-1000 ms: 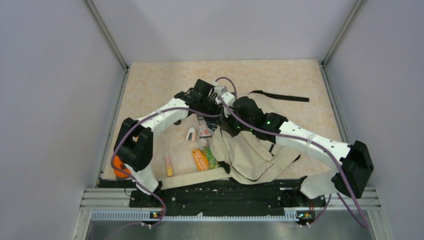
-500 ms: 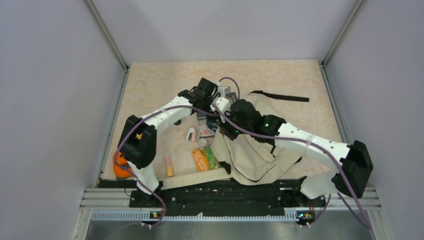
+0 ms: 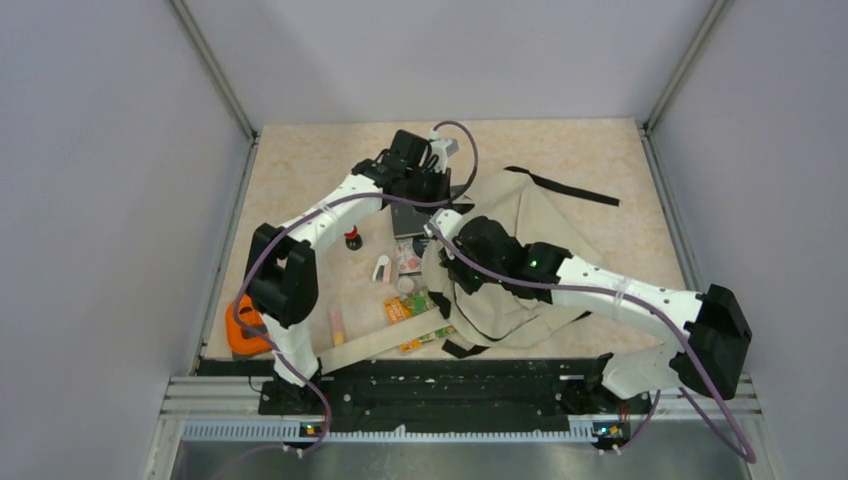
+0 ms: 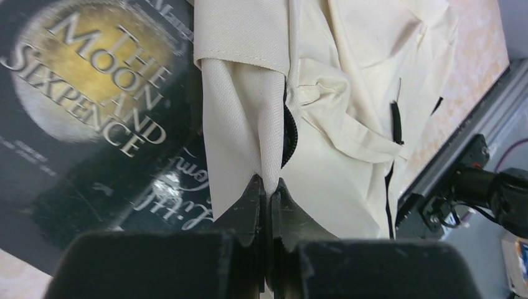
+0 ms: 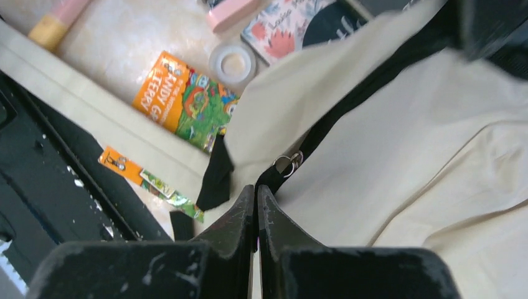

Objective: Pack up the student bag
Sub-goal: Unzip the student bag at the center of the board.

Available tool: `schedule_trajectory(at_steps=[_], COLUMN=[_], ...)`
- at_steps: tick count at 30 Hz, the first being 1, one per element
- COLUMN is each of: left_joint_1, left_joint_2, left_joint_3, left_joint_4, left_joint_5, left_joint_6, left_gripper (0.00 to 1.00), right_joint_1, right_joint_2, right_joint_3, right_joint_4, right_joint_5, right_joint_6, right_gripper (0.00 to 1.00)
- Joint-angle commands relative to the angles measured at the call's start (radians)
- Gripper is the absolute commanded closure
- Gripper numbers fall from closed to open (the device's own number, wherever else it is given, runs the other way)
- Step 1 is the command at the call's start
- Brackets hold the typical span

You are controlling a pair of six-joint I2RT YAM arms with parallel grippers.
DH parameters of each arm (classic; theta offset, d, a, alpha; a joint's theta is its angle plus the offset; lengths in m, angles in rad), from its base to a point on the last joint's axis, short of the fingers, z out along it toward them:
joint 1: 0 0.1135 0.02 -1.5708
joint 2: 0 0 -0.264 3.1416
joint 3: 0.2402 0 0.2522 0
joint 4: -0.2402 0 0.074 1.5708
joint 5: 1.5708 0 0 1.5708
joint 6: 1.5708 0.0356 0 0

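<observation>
The student bag point(image 3: 515, 205) is lying crumpled on the table point(image 3: 320, 170), middle to right, with both arms working on it from opposite ends. The left gripper point(image 4: 268, 184) is clenching a raised fold of the cream fabric at the far edge, right beside a bit of black zipper. The right gripper point(image 5: 256, 193) is pinching down at the near end, just below the silver zipper pull point(image 5: 287, 163).

The likely reason for the double pinch is that the arms are tensioning the zipper line between them, either to get the mouth open or to steady it so stuff can go in.

Nearly everything else is sitting outside the bag. The dark book point(image 4: 93, 112) titled "The Moon and Sixpence" is lying flat, partly tucked under the bag's edge. The orange picture book point(image 5: 187, 99) and the tape roll point(image 5: 233, 63) are waiting on the table near the right claw.

The bag's inside isn't showing anywhere, so whether anything is packed yet is anyone's guess. The right claw is possibly gripping the zipper tape rather than plain fabric, since its tips are hiding the contact spot. From above, both sets of fingertips are getting blocked by the wrists, and the black strap point(image 3: 565, 187) is trailing off to the far right.
</observation>
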Motion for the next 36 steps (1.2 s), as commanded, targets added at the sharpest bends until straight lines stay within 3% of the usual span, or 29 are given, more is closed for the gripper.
schedule_trajectory(at_steps=[1, 10, 11, 14, 15, 18, 25, 29, 32, 36], left_joint_1=[0.033, 0.043, 0.043, 0.041, 0.043, 0.041, 0.018, -0.025, -0.094, -0.133], left_joint_2=[0.006, -0.001, -0.014, -0.083, -0.120, -0.242, -0.585, -0.763, -0.820, -0.777], left_joint_3=[0.090, 0.068, 0.064, 0.009, -0.026, -0.137, -0.523, -0.796, -0.911, -0.960], left_joint_4=[0.164, 0.293, 0.302, 0.332, 0.346, 0.360, 0.380, 0.557, 0.706, 0.821], left_joint_5=[-0.076, -0.198, -0.203, -0.222, -0.232, -0.292, -0.415, -0.385, -0.397, -0.394], left_joint_6=[0.066, 0.062, 0.055, 0.031, 0.027, 0.016, -0.228, -0.448, -0.563, -0.634], left_gripper=[1.00, 1.00, 0.95, 0.49, 0.40, 0.28, 0.26, 0.26, 0.25, 0.24], right_joint_1=[0.035, 0.038, 0.039, 0.039, 0.038, 0.038, 0.038, 0.038, 0.038, 0.039], right_joint_2=[-0.039, -0.058, -0.064, -0.088, -0.099, -0.112, -0.086, -0.075, -0.068, -0.069], right_joint_3=[-0.044, -0.145, -0.152, -0.168, -0.173, -0.184, -0.186, -0.194, -0.197, -0.204], right_joint_4=[-0.063, 0.038, 0.057, 0.117, 0.141, 0.220, 0.352, 0.375, 0.375, 0.370], right_joint_5=[-0.022, -0.025, -0.019, 0.016, 0.022, 0.040, 0.052, 0.046, 0.040, 0.026], right_joint_6=[0.081, 0.233, 0.246, 0.277, 0.284, 0.299, 0.302, 0.296, 0.297, 0.304], right_gripper=[1.00, 1.00, 1.00, 1.00, 1.00, 1.00, 1.00, 1.00, 1.00, 1.00])
